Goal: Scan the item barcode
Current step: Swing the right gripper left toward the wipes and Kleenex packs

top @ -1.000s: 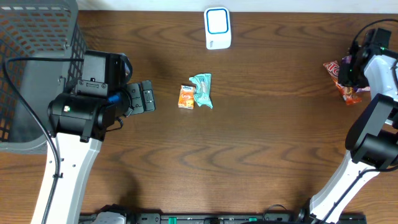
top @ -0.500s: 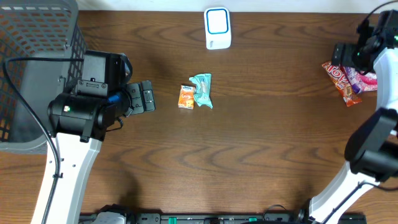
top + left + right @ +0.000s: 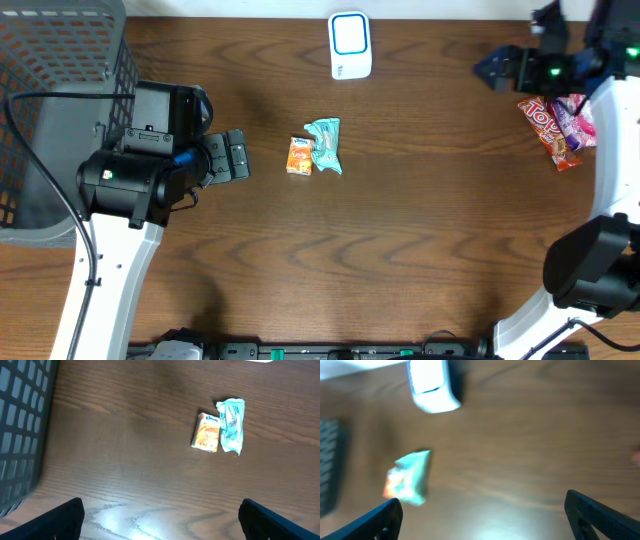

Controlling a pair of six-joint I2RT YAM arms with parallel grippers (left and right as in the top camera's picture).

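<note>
Wooden table: overhead shows red snack packets, left wrist doesn't; orange pack lies flat; left gripper, right gripper gape empty.

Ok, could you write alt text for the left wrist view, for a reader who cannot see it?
A small orange tissue packet and a crumpled teal plastic wrapper lie side by side on a dark brown wooden table. A grey mesh basket fills the left edge, and the open left claw frames the bottom corners.

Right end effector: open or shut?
Open. The right end effector shows dark fingertips at opposite bottom corners of its wrist view, nothing between.
</note>
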